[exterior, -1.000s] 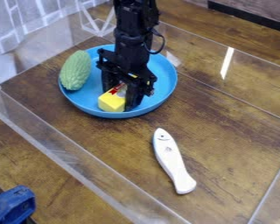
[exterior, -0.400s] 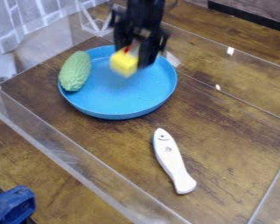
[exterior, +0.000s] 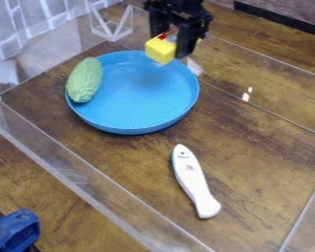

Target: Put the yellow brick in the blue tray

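Since earlier, we've lifted the yellow brick (exterior: 160,49) out of the blue tray (exterior: 127,120), gripper (exterior: 175,44) clamped on it, hanging above the tray's far rim.

No readable text anywhere. Yellow brick (exterior: 160,49), far side of the scene: faces too small and blurred to show lettering. White fish-shaped object (exterior: 195,180), near right: surface looks plain, no legible marks. Blue tray (exterior: 107,116): unmarked.
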You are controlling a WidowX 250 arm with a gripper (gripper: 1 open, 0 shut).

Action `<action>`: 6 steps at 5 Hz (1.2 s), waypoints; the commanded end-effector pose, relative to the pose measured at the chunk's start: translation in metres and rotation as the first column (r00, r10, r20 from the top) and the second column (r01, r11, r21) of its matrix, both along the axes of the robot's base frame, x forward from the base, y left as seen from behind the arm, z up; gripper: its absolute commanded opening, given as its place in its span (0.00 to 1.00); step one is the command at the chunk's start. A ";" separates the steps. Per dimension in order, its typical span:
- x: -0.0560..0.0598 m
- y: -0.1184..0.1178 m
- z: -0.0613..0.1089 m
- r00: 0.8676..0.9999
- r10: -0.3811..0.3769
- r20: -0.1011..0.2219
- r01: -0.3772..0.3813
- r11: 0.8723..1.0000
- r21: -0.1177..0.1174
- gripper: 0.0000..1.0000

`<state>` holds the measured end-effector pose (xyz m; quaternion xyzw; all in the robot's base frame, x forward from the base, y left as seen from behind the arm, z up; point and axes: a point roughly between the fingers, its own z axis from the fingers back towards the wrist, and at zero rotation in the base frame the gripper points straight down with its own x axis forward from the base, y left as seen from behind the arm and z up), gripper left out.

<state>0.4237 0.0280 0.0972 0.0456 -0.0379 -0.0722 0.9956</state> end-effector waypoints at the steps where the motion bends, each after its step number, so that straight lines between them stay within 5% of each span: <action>1: 0.014 -0.017 0.023 0.994 -0.059 0.090 0.058 0.998 0.010 0.00; 3: 0.023 -0.024 0.029 0.991 -0.073 0.112 0.071 0.997 0.017 0.00; 5: 0.007 -0.028 0.034 0.985 -0.156 0.068 0.154 0.987 0.037 0.00; 6: -0.007 -0.016 0.037 0.993 -0.103 0.051 0.100 0.994 0.047 0.00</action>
